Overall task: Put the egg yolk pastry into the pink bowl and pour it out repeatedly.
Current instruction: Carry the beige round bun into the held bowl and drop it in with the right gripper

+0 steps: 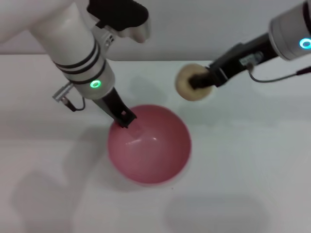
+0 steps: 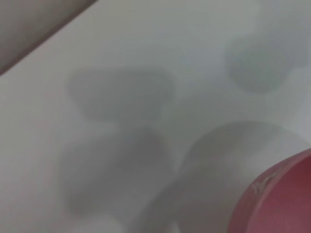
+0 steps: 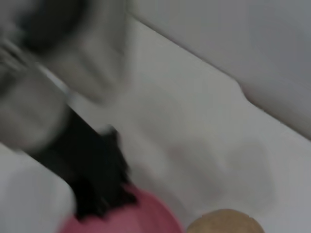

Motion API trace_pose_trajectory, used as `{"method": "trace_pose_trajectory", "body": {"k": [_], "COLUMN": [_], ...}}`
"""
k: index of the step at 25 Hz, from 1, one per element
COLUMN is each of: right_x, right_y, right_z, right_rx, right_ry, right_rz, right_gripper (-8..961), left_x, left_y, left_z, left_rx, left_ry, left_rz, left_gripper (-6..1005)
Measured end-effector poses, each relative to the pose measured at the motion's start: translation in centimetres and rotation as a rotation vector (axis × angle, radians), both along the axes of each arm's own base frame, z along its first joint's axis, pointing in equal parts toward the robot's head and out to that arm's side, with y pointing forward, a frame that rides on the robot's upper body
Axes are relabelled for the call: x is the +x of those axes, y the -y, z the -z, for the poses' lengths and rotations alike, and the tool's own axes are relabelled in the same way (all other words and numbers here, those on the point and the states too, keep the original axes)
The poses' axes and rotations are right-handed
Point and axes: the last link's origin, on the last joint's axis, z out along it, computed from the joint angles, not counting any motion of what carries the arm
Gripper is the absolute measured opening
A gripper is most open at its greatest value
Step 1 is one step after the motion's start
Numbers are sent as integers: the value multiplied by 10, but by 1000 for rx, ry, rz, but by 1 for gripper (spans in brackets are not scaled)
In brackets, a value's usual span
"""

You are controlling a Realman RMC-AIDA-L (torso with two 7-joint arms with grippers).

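The right pincer (image 1: 200,82) grips the round beige pastry (image 1: 187,81) beyond the glossy pink bowl (image 1: 150,145), whose rim the left pincer (image 1: 125,118) seemingly clamps; early release risks missing.

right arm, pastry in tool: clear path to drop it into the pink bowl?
Probably yes. The right tool holds the egg yolk pastry beyond the pink bowl; the left tool grips only the far-left rim, leaving the opening free.
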Motion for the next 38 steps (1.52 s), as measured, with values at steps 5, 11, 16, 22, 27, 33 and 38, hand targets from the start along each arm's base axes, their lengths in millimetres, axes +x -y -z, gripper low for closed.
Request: {"method": "trace_pose_trajectory", "body": {"k": [5, 11, 16, 22, 27, 33, 38], "right_x": [-15, -19, -15, -16, -17, -10, -7], "right_y": [7, 19, 21, 21, 22, 24, 20], "right_z": [14, 37, 54, 58, 54, 46, 30], "right_rx": [-57, -148, -145, -129, -127, -135, -89], "right_ry": [-20, 6, 110, 133, 127, 114, 49], "right_rz": [-47, -78, -58, -35, 8, 63, 112], "right_gripper": [248, 213, 208, 401, 496, 519, 518], "left_x": [6, 10, 12, 13, 12, 7, 4], "left_y": [-2, -7, -8, -11, -13, -18, -21], "left_z": [7, 9, 8, 5, 4, -1, -4], "left_rx": [-7, -1, 4, 15, 26, 55, 76], "left_ry": [51, 76, 82, 96, 99, 111, 104], "left_rz": [-5, -16, -11, -20, -19, -35, -33], "left_gripper": [0, 0, 0, -1, -1, 0, 0]}}
